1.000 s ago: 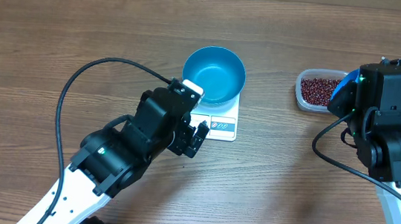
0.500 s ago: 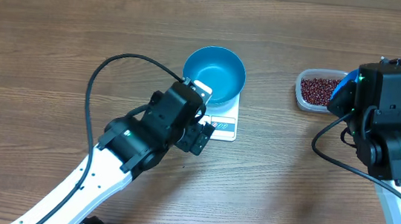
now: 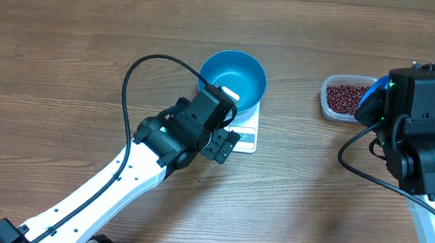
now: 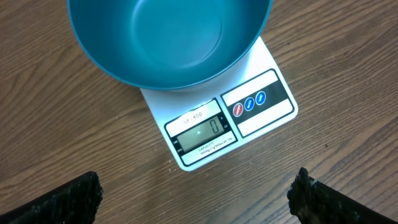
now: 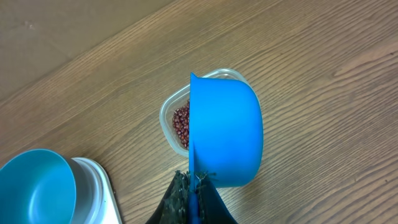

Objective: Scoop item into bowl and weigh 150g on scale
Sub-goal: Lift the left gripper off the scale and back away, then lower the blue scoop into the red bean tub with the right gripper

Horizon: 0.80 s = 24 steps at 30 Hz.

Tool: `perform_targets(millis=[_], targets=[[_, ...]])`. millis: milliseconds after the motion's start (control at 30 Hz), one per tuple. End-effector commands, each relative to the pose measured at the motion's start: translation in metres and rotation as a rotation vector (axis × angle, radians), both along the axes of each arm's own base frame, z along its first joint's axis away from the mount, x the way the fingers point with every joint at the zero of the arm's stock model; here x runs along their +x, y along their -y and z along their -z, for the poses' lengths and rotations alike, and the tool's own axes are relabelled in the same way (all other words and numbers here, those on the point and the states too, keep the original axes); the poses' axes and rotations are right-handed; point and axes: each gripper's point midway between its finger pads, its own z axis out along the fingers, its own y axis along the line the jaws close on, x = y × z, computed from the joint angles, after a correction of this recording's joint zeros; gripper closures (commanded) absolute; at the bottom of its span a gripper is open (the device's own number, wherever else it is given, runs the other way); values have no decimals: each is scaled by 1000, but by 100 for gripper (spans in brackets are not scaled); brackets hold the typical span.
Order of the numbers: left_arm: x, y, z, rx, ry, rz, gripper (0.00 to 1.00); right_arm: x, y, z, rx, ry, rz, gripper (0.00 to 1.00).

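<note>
Currently, the left arm (image 3: 114, 183) reaches from the lower left of the overhead frame up toward the centre, its cable looping above it. The left gripper (image 3: 221, 144) hangs over the wooden table (image 3: 48, 39) just below the front edge of the scale (image 3: 242, 137), with its jaws spread wide and nothing between them. In the left wrist view, the two dark fingertips (image 4: 62, 199) sit at the bottom corners of the frame. The bright blue bowl (image 3: 232, 79) stands on the white scale, overhanging its upper edge, and is empty. The display (image 4: 200, 134) reads "0". The label (image 4: 193, 117) above it appears to read "SF-400". One red and two blue buttons (image 4: 249, 104) sit to the right of it. The right arm (image 3: 425, 151) stands at the right edge of the overhead frame. The right gripper (image 5: 196, 199) is clamped on the handle of a blue scoop (image 5: 227, 134), which is turned on its side above the clear tub (image 5: 166, 115). The red-brown beans (image 3: 346, 94) lie in this tub, right of the bowl and well apart from it.
</note>
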Motion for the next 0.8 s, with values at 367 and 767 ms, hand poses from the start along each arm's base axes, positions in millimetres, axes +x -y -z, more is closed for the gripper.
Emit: perform_targets(millis=[367, 767], targets=[[20, 19, -61, -101, 118, 23, 1, 3, 1, -11, 9, 33, 10, 96], [16, -4, -58, -99, 75, -95, 0, 2, 1, -10, 8, 28, 9, 96]])
